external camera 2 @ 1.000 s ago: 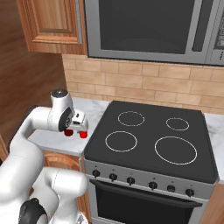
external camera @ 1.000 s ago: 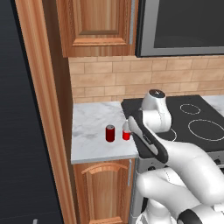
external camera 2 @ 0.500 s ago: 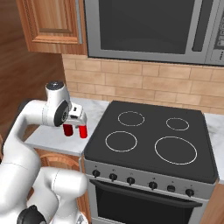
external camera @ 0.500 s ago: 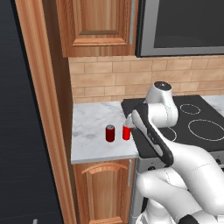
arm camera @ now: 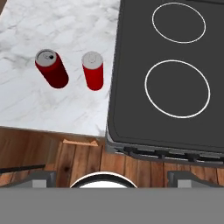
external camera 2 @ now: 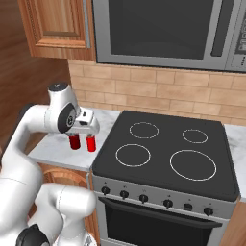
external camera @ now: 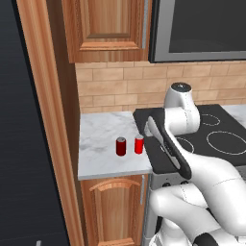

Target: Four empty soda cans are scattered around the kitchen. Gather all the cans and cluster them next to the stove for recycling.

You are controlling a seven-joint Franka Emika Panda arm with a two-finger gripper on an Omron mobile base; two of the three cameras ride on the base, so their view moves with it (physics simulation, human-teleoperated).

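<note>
Two red cans are what I have under the tool (external camera 2: 88,126) right now, and the tool itself stands wide open with nothing between its fingers, raised above the pair and not touching either. I read that as a hand with no can to carry at this moment, free to go for another. The left can (arm camera: 51,68) and the right can (arm camera: 93,70) stand upright, just beside each other without touching, on the marble tabletop (external camera: 98,137), and the right one sits near the edge of the stove (arm camera: 175,74). That placement makes sense to me: the job is to cluster the cans next to the stove, so they sit on the nearest bare patch of tabletop, close together, off the hot glass. Both of these look red to me; I judge two of the four are gathered and two are yet to be fetched, though I cannot say where those are. The stove is black glass with white ring outlines, and its steel front with a row of knobs (external camera 2: 166,202) and an oven handle shows below. Behind runs a tan brick backsplash (external camera: 115,89); a dark microwave (external camera 2: 163,29) hangs over the stove, and a wooden wall cabinet (external camera: 105,29) hangs over the tabletop. Under the tabletop is a wooden base cabinet door (external camera: 113,209), and a tall wooden panel (external camera: 48,120) closes the run on the left.
</note>
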